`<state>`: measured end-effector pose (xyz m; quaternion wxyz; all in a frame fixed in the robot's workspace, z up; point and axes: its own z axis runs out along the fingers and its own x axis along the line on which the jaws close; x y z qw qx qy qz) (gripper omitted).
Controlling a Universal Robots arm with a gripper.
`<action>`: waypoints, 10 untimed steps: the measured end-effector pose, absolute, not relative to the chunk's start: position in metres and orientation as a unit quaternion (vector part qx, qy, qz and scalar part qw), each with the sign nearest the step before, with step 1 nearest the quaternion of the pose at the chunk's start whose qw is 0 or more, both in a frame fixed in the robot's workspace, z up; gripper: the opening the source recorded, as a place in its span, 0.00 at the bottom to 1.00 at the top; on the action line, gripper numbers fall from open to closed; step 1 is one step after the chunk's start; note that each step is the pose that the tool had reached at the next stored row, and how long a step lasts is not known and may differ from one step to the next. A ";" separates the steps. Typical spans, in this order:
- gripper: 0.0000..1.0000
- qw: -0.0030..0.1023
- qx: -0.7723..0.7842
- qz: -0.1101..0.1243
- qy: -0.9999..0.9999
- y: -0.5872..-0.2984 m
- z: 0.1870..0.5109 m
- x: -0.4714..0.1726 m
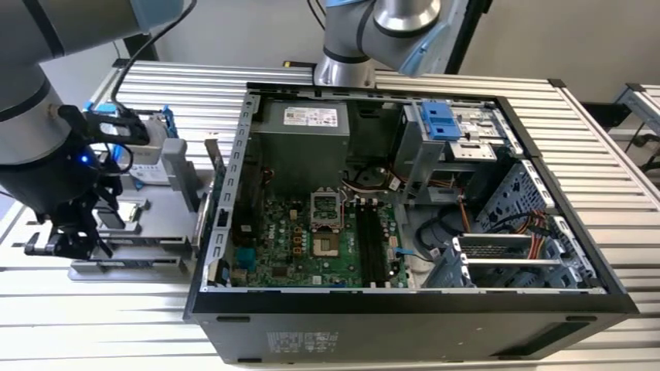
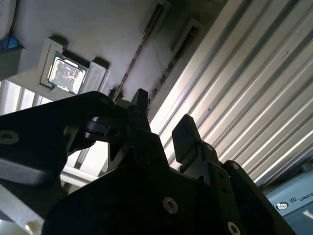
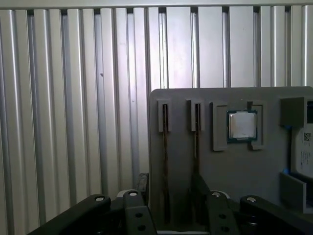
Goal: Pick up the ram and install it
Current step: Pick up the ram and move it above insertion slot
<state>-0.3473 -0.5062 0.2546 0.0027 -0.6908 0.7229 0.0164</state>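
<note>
On the exterior view's left, the arm holds its gripper (image 1: 64, 241) low over the near end of a grey parts holder (image 1: 139, 269). The holder sits by the bench's (image 1: 83, 325) edge on that side, apart from the open computer case (image 1: 413, 325) in the bench's middle. The step in hand reads as the pickup, with nothing lifted yet: in the second wrist view the two black fingers (image 2: 188, 134) stand spread with open air between them, pinching nothing. In the first wrist view the ram (image 3: 164, 156) stands on its long edge in a narrow slot of the holder. A second stick (image 3: 196, 147) stands in the slot just beside it, and a square processor (image 3: 242, 126) lies in its own recess further along. The spread jaws appear to sit near the ram's end without touching it, though I cannot tell for sure which of the two sticks they are lined up with. A grasp here would, I judge, call for the fingers to settle squarely either side of the thin board without catching its neighbour. Further right, on the motherboard (image 1: 299, 232) inside the case, the dark memory slots (image 1: 369, 239) appear unfilled, so the install is not yet done.
</note>
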 end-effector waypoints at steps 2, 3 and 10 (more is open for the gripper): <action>1.00 0.003 -0.691 0.016 0.723 -0.506 0.251 -0.347; 1.00 0.003 -0.691 0.016 0.723 -0.506 0.249 -0.347; 1.00 0.003 -0.691 0.016 0.723 -0.506 0.236 -0.347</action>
